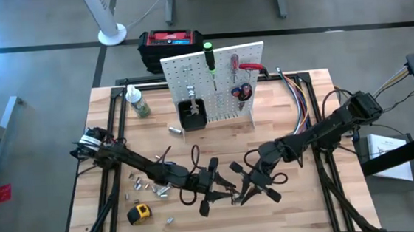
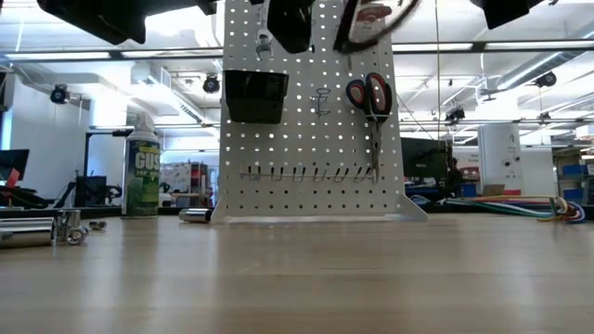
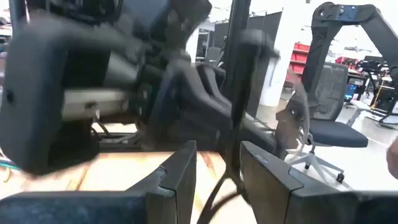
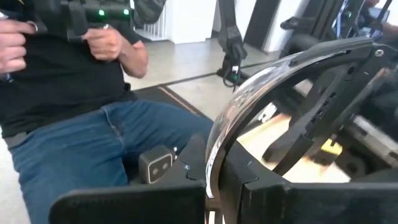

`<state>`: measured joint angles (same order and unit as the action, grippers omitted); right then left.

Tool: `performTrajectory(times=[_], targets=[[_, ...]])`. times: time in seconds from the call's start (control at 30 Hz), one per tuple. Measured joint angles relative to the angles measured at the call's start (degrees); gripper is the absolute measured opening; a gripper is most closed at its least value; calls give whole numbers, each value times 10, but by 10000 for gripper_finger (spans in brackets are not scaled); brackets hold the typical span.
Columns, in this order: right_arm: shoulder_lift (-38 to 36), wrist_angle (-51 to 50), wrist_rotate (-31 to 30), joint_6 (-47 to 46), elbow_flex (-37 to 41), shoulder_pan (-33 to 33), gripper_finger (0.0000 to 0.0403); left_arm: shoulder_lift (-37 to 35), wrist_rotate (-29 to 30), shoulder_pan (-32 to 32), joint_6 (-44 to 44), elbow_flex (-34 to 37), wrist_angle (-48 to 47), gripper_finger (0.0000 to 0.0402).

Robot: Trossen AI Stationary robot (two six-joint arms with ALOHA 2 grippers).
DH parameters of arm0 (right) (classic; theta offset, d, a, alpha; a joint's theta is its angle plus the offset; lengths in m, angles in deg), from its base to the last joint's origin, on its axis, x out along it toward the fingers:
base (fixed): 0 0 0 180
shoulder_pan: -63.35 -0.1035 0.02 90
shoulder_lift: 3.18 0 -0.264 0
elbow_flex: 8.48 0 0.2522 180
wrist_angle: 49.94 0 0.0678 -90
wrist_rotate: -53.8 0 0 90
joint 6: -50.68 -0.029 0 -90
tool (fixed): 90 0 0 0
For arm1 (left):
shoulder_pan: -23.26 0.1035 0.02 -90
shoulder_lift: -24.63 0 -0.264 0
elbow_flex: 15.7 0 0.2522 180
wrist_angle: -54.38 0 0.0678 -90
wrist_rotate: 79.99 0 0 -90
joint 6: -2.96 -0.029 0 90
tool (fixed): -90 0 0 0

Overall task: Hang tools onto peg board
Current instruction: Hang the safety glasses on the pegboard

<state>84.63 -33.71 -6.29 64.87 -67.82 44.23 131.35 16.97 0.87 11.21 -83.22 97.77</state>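
From above, both grippers meet over the front of the bench, the left gripper part open and the right gripper clamped on the black-framed glasses. The right wrist camera shows the lens pinched. The peg board stands behind.

In the low view the white perforated peg board is cut off at the top edge. The left wrist view is smeared, so the thin dark piece between the fingers cannot be identified.
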Motion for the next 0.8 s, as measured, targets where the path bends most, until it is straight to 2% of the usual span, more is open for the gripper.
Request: performTrajectory(times=[0.27,0.33,0.4,0.47,0.63,0.8], targets=[[27,9,0,-2,-13,3,0,0,3,2,-5,0,-2,109],[27,6,0,-4,-15,3,0,0,23,0,-9,0,-6,85],[26,6,-1,-14,-16,4,0,0,35,-1,-18,1,-4,44],[24,6,-2,-42,-16,4,0,0,38,-2,-23,1,-5,13],[19,2,-1,-170,-16,2,0,0,44,-3,-31,2,-12,7],[18,4,-2,-234,-16,-19,0,0,60,-3,-42,2,-33,5]])
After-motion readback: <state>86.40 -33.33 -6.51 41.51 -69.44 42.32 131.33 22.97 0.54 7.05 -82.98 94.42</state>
